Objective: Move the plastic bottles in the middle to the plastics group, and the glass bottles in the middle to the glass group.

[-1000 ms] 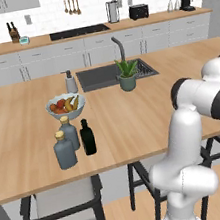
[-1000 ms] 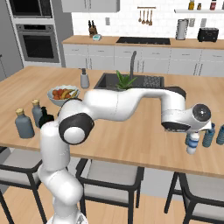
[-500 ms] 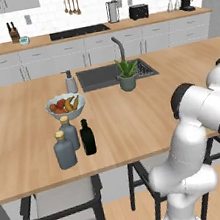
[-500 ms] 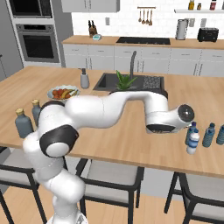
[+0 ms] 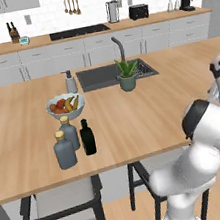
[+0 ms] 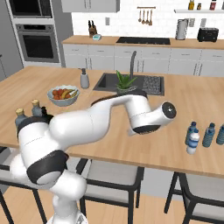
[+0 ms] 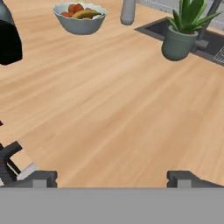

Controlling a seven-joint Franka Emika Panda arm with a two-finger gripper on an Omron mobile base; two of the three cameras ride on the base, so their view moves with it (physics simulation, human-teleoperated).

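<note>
My gripper point(image 7: 111, 178) is open with nothing between its fingertips, low over bare wood near the counter's front edge. The black glass bottle point(image 5: 88, 137) stands upright beside the two grey-blue stoppered bottles point(image 5: 64, 150) at the counter's left; in the hand view the black bottle point(image 7: 8, 41) sits at the far upper left, well away from the fingers. The slim water bottle point(image 6: 192, 140) stands free at the counter's right, beside the other blue plastic bottles point(image 6: 209, 134). My arm point(image 6: 146, 124) reaches over the middle of the counter, between the two groups.
A fruit bowl point(image 5: 66, 106), a white soap dispenser point(image 5: 70, 82), a potted plant point(image 5: 127, 76) and the sink point(image 5: 113, 74) lie behind the work area. Stools point(image 5: 59, 204) stand under the counter's front edge.
The arm has swung left, away from the plastic bottles towards the counter's middle. The gripper stayed open and the water bottle stayed standing by the plastics group.
</note>
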